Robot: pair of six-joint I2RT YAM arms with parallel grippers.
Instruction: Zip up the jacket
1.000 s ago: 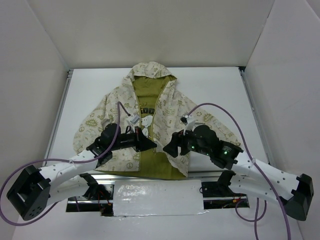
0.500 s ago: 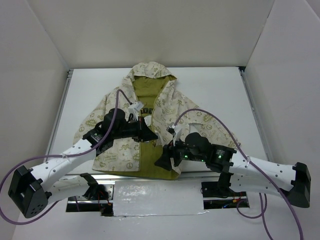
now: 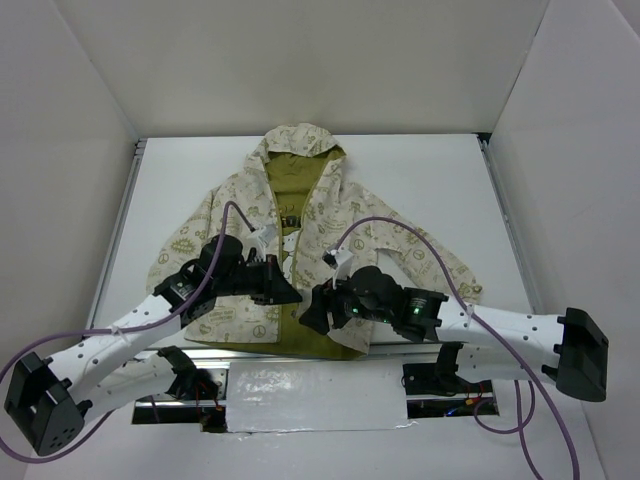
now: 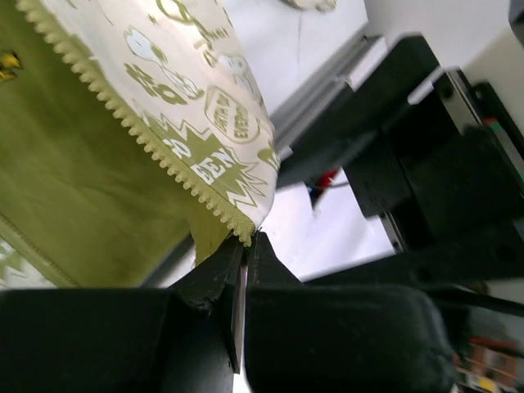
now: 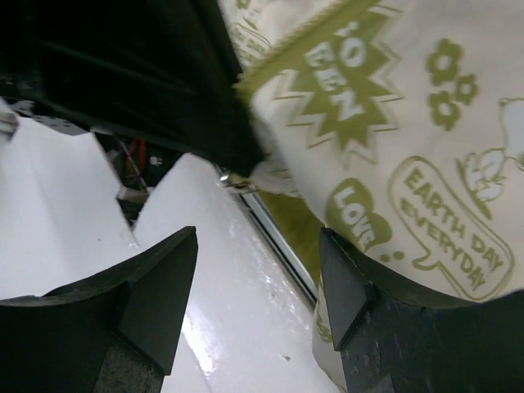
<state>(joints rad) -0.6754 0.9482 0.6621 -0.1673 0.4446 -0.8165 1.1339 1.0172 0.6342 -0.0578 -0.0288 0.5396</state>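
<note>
Top view: the jacket (image 3: 335,200) lies flat on the table (image 3: 430,170), hood away from the arms, front open over an olive T-shirt (image 3: 290,190). Both grippers meet at its near hem. The left gripper (image 3: 285,292) sits on the inner bottom corner of the panel on the right arm's side, and the right gripper (image 3: 308,318) is just beside it. The corner seems to be held so that the zipper's lower end is offered to the other arm for joining. The arms cover the hem here, so the zipper's base and any slider are hidden.

Left wrist: the left gripper (image 4: 244,250) has its fingers pressed together, pinching the very corner of the jacket (image 4: 188,90) where the row of teeth (image 4: 135,135) ends. The grip at the tip keeps the teeth free above it. Whether the olive cloth at left is lining or T-shirt I cannot tell.

Right wrist: the right gripper (image 5: 258,246) has its fingers apart, with only table (image 5: 237,327) between them, likely lined up to take the corner's end. The jacket (image 5: 426,164) hangs from the dark left gripper (image 5: 164,82). A small metal glint (image 5: 233,180) under the corner is too small to identify.
</note>
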